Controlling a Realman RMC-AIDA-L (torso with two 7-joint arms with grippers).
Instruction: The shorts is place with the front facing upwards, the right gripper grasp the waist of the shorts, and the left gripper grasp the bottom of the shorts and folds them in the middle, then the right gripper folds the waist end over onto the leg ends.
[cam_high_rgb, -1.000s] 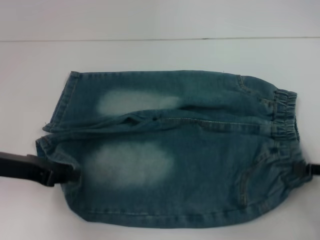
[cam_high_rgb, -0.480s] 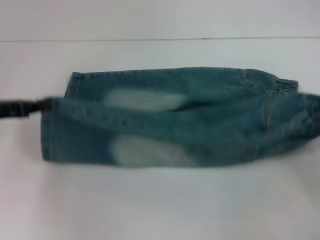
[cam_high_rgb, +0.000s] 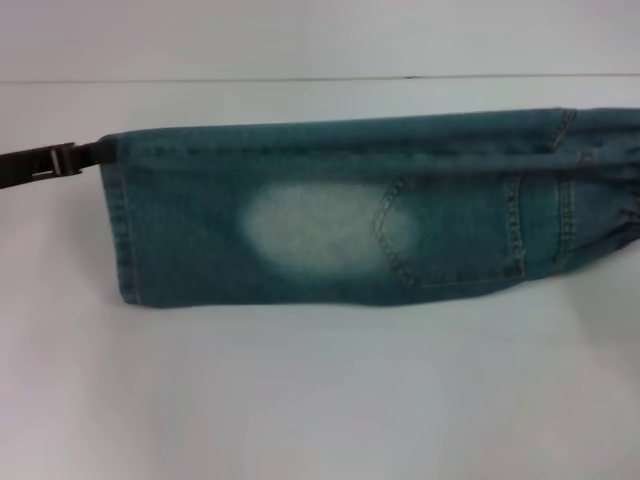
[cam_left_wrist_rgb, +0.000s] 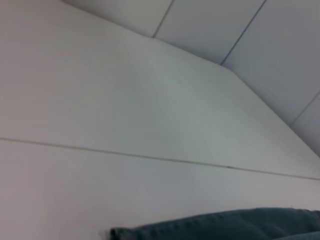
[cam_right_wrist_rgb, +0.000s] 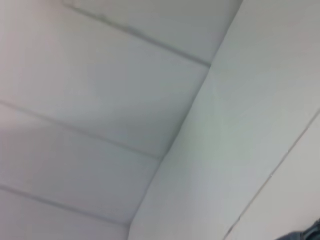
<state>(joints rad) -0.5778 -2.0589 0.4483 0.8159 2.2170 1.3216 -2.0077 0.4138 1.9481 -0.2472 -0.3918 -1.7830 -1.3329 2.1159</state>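
The shorts (cam_high_rgb: 330, 215) stretch across the white table (cam_high_rgb: 320, 400), doubled lengthwise into a long band. A pale faded patch and a stitched patch pocket (cam_high_rgb: 455, 225) face up. The leg ends (cam_high_rgb: 118, 230) form the straight left edge. The gathered waist (cam_high_rgb: 625, 200) runs off the right side of the head view. My left gripper (cam_high_rgb: 92, 154) is at the far left corner of the leg hem, shut on the denim. My right gripper is out of view. A strip of denim (cam_left_wrist_rgb: 225, 225) shows in the left wrist view and a small corner of denim (cam_right_wrist_rgb: 311, 233) in the right wrist view.
The table's far edge (cam_high_rgb: 320, 79) meets a pale wall behind the shorts. Both wrist views show mostly white panels with seams. Bare tabletop lies in front of the shorts.
The near half of the shorts was lifted and carried over the far half. My left gripper moved from the near left to the far left corner. The right gripper left the head view.
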